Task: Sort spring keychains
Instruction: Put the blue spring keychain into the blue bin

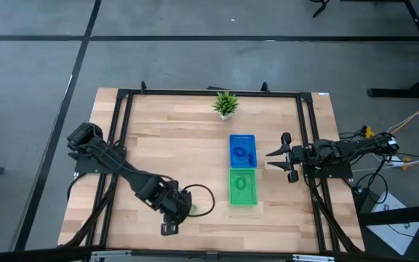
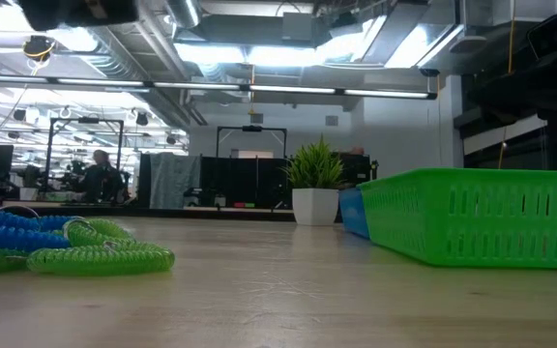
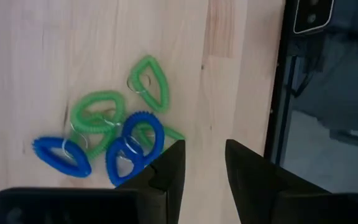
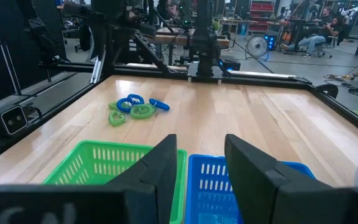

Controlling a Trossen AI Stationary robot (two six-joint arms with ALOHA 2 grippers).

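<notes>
Several spring keychains, blue and light green, lie in a loose pile (image 3: 110,130) on the wood near the table's near edge; the low view shows the same pile (image 2: 66,246) and so does the right wrist view (image 4: 132,107). My left gripper (image 3: 204,155) is open and hangs above bare wood just beside the pile, touching nothing. A blue ring (image 1: 244,153) lies in the blue tray (image 1: 233,138). A green ring (image 1: 242,182) lies in the green tray (image 1: 233,200). My right gripper (image 4: 201,155) is open and waits at the right of the trays (image 1: 278,156).
A small potted plant (image 1: 225,104) stands at the far edge, behind the trays. Black frame rails (image 1: 118,124) run along the table's sides, and one (image 3: 278,93) passes close to the pile. Bare wood lies between the pile and the trays.
</notes>
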